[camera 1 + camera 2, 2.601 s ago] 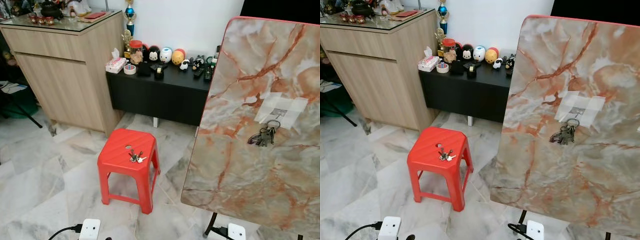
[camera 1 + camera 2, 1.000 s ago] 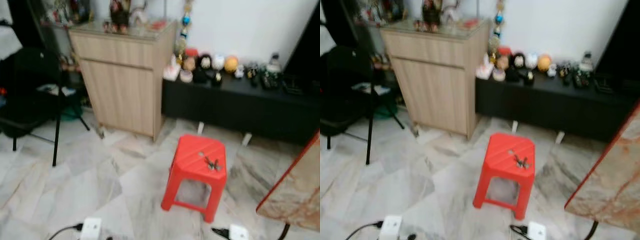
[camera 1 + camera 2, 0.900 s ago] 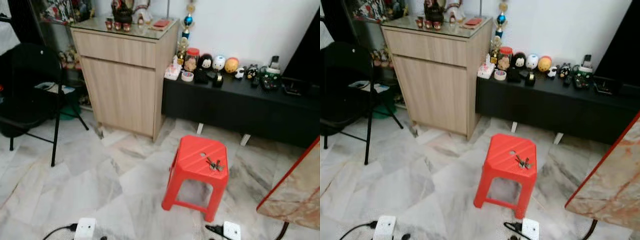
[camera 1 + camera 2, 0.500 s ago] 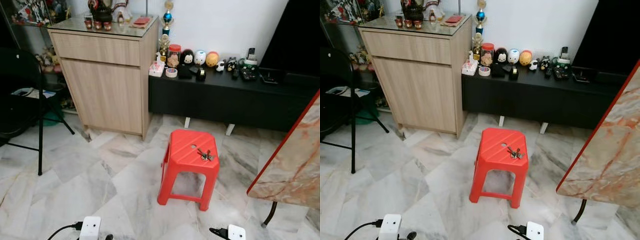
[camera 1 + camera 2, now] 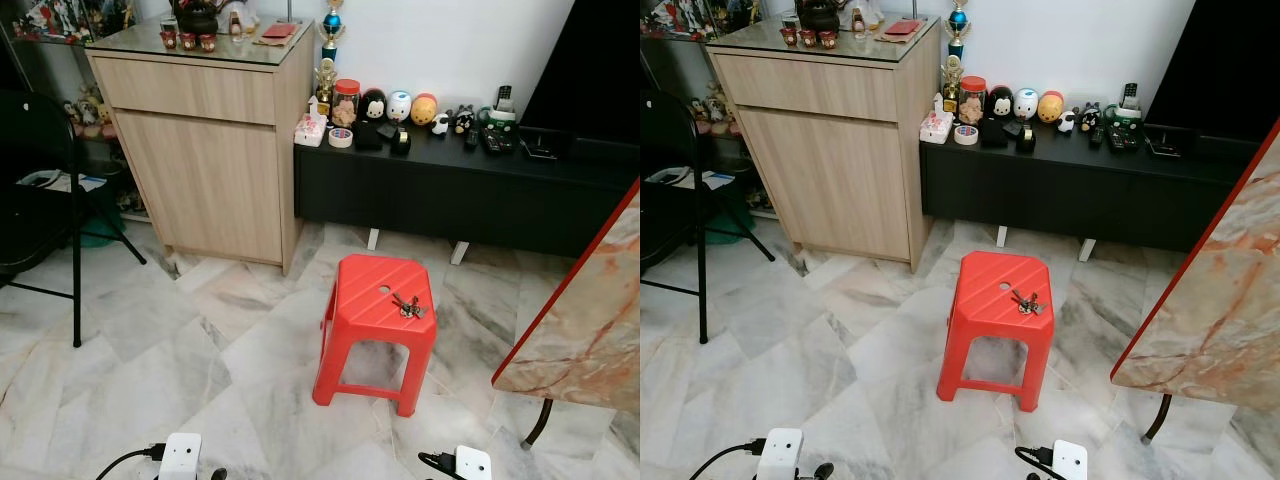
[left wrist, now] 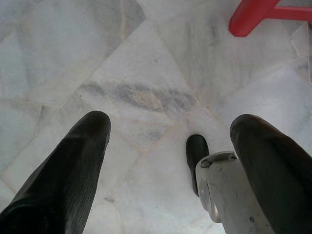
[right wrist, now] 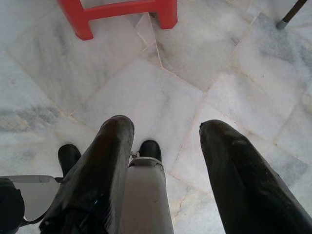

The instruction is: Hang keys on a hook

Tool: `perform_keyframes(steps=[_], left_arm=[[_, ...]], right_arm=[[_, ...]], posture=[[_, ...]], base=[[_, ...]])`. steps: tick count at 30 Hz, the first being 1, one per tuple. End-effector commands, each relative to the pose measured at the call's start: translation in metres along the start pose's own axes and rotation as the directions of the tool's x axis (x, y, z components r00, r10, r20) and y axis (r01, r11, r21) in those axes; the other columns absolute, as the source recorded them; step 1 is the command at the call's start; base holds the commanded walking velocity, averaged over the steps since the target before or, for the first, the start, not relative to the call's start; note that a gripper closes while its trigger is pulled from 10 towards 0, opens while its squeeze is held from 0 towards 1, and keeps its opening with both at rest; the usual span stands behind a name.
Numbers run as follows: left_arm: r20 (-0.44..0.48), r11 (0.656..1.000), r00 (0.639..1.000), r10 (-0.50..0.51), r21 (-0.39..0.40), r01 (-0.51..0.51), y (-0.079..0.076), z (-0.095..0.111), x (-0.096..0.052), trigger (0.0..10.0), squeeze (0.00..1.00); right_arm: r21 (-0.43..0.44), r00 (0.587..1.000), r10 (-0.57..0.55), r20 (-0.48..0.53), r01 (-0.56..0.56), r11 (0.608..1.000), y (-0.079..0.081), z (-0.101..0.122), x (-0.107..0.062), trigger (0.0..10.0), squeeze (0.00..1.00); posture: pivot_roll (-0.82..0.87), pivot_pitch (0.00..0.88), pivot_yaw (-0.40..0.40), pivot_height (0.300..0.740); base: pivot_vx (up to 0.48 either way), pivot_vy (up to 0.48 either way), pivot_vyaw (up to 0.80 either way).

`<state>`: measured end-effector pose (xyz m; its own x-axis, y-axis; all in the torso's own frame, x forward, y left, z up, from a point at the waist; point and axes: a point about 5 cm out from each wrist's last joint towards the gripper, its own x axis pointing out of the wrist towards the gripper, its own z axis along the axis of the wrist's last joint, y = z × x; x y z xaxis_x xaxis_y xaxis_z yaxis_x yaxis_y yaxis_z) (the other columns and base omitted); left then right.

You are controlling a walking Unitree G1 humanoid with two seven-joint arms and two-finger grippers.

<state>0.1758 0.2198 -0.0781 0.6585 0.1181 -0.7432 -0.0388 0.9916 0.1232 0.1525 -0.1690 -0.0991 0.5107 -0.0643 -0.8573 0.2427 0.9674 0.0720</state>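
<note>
Lying on the red stool (image 5: 378,300), keys (image 5: 407,306) (no legible writing).

A red stool (image 5: 378,300) stands on the marble floor (image 5: 150,370). Behind it is a low black table (image 5: 450,180) with round toys (image 5: 400,105) on top. A wooden cabinet (image 5: 205,150) stands beside the table. A black chair (image 5: 40,200) is off to one side.

Keys (image 5: 407,306) lying on red stool (image 5: 368,300), marble floor (image 5: 150,370); wood cabinet (image 5: 205,150) behind-left, marble tabletop (image 5: 590,320) tilted at right.
</note>
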Motion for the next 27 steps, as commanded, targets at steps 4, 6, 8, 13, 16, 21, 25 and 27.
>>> perform_keyframes(steps=[4,6,8,13,16,21,25,27], left_arm=[[-0.001,1.000,1.000,-0.006,-0.021,0.006,-0.0026,0.0003,0.0003,10.0,0.00],[-0.002,1.000,1.000,-0.006,-0.021,0.006,-0.0026,0.0003,0.0003,10.0,0.00],[-0.002,1.000,1.000,-0.008,-0.023,0.008,-0.0028,0.0002,0.0003,10.0,0.00],[0.001,1.000,1.000,-0.010,-0.025,0.010,-0.0029,0.0005,0.0003,10.0,0.00],[0.002,1.000,1.000,-0.011,-0.026,0.011,-0.0031,0.0009,0.0004,10.0,0.00],[0.003,1.000,1.000,-0.013,-0.027,0.013,-0.0034,0.0011,0.0005,10.0,0.00],[0.004,1.000,1.000,-0.014,-0.027,0.014,-0.0037,0.0015,0.0006,10.0,0.00],[0.004,1.000,1.000,-0.015,-0.027,0.015,-0.0040,0.0015,0.0007,10.0,0.00]], right_arm=[[-0.010,1.000,0.005,0.016,-0.005,1.000,-0.0019,0.0045,0.0005,10.0,0.00],[-0.011,1.000,0.007,0.016,-0.007,1.000,-0.0018,0.0045,0.0005,10.0,0.00],[-0.015,1.000,0.011,0.015,-0.011,1.000,-0.0017,0.0046,0.0005,10.0,0.00],[-0.020,1.000,0.015,0.015,-0.014,1.000,-0.0015,0.0048,0.0005,10.0,0.00],[-0.035,1.000,0.022,0.017,-0.022,0.999,-0.0011,0.0055,0.0006,10.0,0.00],[-0.070,0.999,0.036,0.022,-0.035,0.997,-0.0008,0.0070,0.0007,10.0,0.00],[-0.053,0.999,0.035,0.024,-0.034,0.998,-0.0005,0.0068,0.0007,10.0,0.00],[-0.050,0.999,0.035,0.025,-0.034,0.998,-0.0005,0.0068,0.0007,10.0,0.00]], posture=[[0.08,0.013,-0.068,0.740],[0.08,0.013,-0.068,0.740],[0.08,0.013,-0.068,0.740],[0.08,0.014,-0.068,0.740],[0.08,0.012,-0.069,0.740],[0.08,0.011,-0.069,0.740],[0.08,0.012,-0.070,0.740],[0.08,0.012,-0.070,0.740]], base=[[0.256,0.000,0.00],[0.268,0.000,0.00],[0.278,0.000,0.00],[0.298,0.000,0.00],[0.317,0.000,0.00],[0.327,0.000,0.00],[0.330,0.000,0.11],[0.328,0.000,0.00]])
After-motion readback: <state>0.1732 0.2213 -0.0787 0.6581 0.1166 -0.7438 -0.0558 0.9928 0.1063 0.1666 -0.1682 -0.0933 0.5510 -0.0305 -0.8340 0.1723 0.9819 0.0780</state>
